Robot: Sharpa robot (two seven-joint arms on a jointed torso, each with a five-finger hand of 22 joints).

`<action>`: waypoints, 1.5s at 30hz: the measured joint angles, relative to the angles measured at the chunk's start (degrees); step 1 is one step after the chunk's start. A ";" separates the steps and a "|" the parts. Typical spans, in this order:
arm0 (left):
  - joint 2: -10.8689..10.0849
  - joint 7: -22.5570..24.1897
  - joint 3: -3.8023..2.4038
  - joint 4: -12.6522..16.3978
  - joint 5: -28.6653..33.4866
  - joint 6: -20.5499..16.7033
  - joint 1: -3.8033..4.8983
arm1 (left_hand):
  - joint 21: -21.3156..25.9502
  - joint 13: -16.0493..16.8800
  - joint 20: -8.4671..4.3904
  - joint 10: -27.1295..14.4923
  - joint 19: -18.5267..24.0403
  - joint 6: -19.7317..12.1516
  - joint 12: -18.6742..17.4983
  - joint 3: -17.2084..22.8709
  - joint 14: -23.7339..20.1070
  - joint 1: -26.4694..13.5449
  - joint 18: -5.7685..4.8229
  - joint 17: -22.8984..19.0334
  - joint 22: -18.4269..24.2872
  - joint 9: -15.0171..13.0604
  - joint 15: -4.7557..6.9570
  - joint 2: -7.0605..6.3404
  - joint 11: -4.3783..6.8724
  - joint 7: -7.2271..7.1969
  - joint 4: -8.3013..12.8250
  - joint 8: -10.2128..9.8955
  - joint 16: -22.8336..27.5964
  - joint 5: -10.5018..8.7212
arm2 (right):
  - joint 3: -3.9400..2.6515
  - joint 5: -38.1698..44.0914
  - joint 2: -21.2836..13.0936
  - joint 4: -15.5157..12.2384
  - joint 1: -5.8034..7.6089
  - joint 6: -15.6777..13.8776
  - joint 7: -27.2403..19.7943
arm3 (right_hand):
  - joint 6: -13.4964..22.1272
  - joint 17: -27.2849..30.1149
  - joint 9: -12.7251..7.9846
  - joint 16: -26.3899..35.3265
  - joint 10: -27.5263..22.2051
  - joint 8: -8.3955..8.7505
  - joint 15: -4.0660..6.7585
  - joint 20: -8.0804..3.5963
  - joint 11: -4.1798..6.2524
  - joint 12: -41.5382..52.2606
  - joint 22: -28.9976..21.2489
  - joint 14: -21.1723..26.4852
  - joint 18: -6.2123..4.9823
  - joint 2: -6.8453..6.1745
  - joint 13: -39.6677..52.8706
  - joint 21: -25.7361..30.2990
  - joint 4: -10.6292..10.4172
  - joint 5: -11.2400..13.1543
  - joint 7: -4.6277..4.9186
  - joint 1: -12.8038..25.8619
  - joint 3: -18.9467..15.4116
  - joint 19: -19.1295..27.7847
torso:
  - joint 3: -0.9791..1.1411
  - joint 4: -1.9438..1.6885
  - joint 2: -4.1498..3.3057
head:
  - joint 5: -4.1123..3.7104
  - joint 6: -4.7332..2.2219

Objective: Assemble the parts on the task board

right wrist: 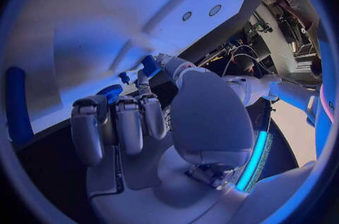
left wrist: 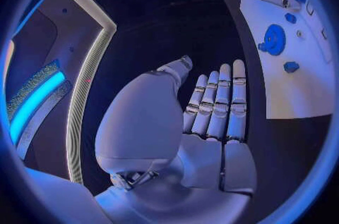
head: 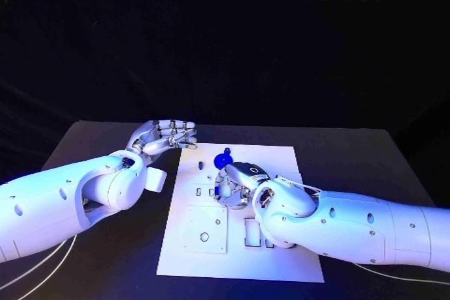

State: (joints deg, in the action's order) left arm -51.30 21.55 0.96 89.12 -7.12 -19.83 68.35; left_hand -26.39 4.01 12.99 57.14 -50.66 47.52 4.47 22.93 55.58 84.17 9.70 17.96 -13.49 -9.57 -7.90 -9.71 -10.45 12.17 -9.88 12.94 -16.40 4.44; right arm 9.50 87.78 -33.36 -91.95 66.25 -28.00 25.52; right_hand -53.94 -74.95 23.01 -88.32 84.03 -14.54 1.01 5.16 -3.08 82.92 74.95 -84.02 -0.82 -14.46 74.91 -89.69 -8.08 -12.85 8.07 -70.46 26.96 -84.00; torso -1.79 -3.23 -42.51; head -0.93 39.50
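While the black worktop (head: 103, 248) lay under blue light, the left hand (head: 167, 136) hung over its bare surface just off the far left corner of the task board (head: 281, 261), not touching the board. Its fingers (left wrist: 220, 100) lay straight and side by side with the thumb angled away; it held nothing.

The white task board sat in the middle of the worktop, long side running away from the robot. A round blue disc part (head: 222, 160) stood on the board's far half. In the left wrist view the same disc (left wrist: 274, 39) showed with smaller blue parts (left wrist: 291, 66) scattered close by on the white plate.

Right of centre, the right hand (head: 242, 181) hung above the board just near of the disc, fingers curled in over the plate. In the right wrist view its fingers (right wrist: 129, 125) were bent, and the thumb tip met a small blue part (right wrist: 150, 65) beside a fingertip; the part seemed pinched, though how firmly could not be told. A ribbed blue part (right wrist: 109, 91) showed just behind the curled fingers.
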 measured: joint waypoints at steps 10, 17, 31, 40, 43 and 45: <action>0.00 -0.09 0.01 -0.05 0.00 0.05 0.00 | -0.35 0.00 0.31 0.00 0.31 0.00 0.00 0.17 0.00 -0.23 0.00 0.12 -0.10 0.01 0.00 -0.23 0.00 0.00 0.17 0.00 0.23 0.00 | 0.02 0.02 -0.16 -0.13 0.00 -0.34 -0.23 | 2.12 0.01 -0.59 0.22 -0.42 1.16 -0.41 0.41 -0.41 -1.28 -0.01 0.00 0.00 -0.28 0.00 0.00 -1.41 0.43 0.46 0.06 -4.72 -0.01 | 0.00 0.00 0.00 | -0.12 0.07; 0.13 -0.89 0.04 -0.36 -0.45 0.08 0.00 | -1.09 0.04 0.31 0.02 0.31 -0.21 0.00 0.14 0.19 -1.45 0.00 0.83 -0.51 -0.09 0.13 -0.12 -0.02 -0.21 0.14 0.00 -0.16 0.00 | 0.02 0.00 -1.60 -1.14 0.00 -2.63 -1.42 | 6.14 0.01 -2.37 0.35 -1.80 3.00 -1.53 1.23 -1.81 -2.48 -0.01 -0.10 -0.01 1.64 -0.01 0.00 -7.29 5.86 1.82 -6.11 -18.33 0.00 | 0.04 0.00 0.06 | -0.05 0.07; 0.66 -13.56 0.03 -1.61 -11.98 1.60 0.12 | -34.48 21.45 -5.69 1.88 -9.19 -3.03 35.88 -4.12 18.77 -10.16 0.00 39.94 -24.34 -8.78 6.43 0.50 4.98 -2.31 -6.51 17.52 -51.86 0.00 | -0.62 -11.33 -10.15 -5.07 3.54 -8.31 -17.89 | 7.78 0.02 -3.45 0.76 -3.19 3.22 -1.95 1.64 -2.34 -4.09 -0.02 -0.10 -0.01 3.20 -0.01 1.29 -8.57 3.34 2.26 -10.61 -20.28 0.00 | 0.26 0.21 0.47 | 0.29 -0.31; 3.13 -30.18 -0.03 -2.22 -27.23 10.38 2.62 | -53.26 43.24 -8.45 9.94 -24.09 -0.47 60.17 -4.51 28.34 -16.51 -4.04 56.99 -51.87 -16.09 9.40 2.16 8.83 -6.08 -6.89 29.37 -69.25 0.00 | -0.71 -24.50 -16.38 -4.92 7.33 -8.27 -23.50 | 6.96 0.03 -3.47 0.76 -3.19 2.31 -1.95 1.64 -2.34 -4.09 -0.03 -0.10 0.00 3.52 -0.01 1.28 -8.44 0.42 1.86 -10.92 -19.49 0.00 | 0.72 0.53 1.10 | 0.90 -0.10; 4.53 -35.30 -0.02 -2.76 -31.68 14.03 3.39 | -54.93 47.56 -8.92 12.31 -25.94 -0.49 63.29 -4.51 28.55 -17.37 -4.92 56.99 -55.08 -17.27 9.74 2.43 9.23 -6.46 -6.89 30.59 -70.62 0.00 | -0.81 -28.43 -17.77 -4.14 8.19 -8.24 -24.32 | 6.96 0.03 -3.51 0.76 -3.19 2.14 -1.95 1.64 -2.34 -4.09 -0.03 -0.10 0.00 3.52 -0.01 1.28 -8.44 0.21 1.87 -10.92 -19.49 0.00 | 0.86 0.60 1.25 | 1.02 -0.03; 5.66 -38.48 -0.02 -3.20 -34.36 16.50 3.81 | -55.26 48.57 -9.09 12.61 -26.37 -0.49 64.03 -4.51 28.43 -17.80 -4.93 56.99 -55.93 -17.66 9.86 2.48 9.32 -6.46 -6.89 30.73 -70.91 0.00 | -0.83 -30.76 -18.44 -3.48 8.55 -8.23 -24.72 | 6.96 0.03 -3.51 0.76 -3.19 2.14 -1.94 1.64 -2.33 -4.09 -0.03 -0.10 0.00 3.52 -0.01 1.28 -8.44 -0.01 1.87 -10.92 -19.49 0.00 | 0.94 0.64 1.34 | 1.10 0.01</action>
State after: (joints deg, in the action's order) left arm -45.64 -16.94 0.95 85.92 -41.48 -3.33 72.16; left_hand -81.65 52.58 3.90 69.75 -77.04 47.03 68.50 18.43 84.01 66.37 4.78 74.95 -69.43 -27.23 1.96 -7.23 -1.13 5.70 -16.77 43.67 -87.31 4.44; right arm 8.68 57.01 -51.80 -95.43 74.80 -36.23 0.80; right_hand -46.98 -74.92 19.50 -87.56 80.84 -12.40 -0.93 6.79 -5.42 78.83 74.91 -84.12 -0.83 -10.94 74.90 -88.41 -16.52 -12.86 9.93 -81.38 7.47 -84.01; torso -0.84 -2.59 -41.17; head 0.16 39.51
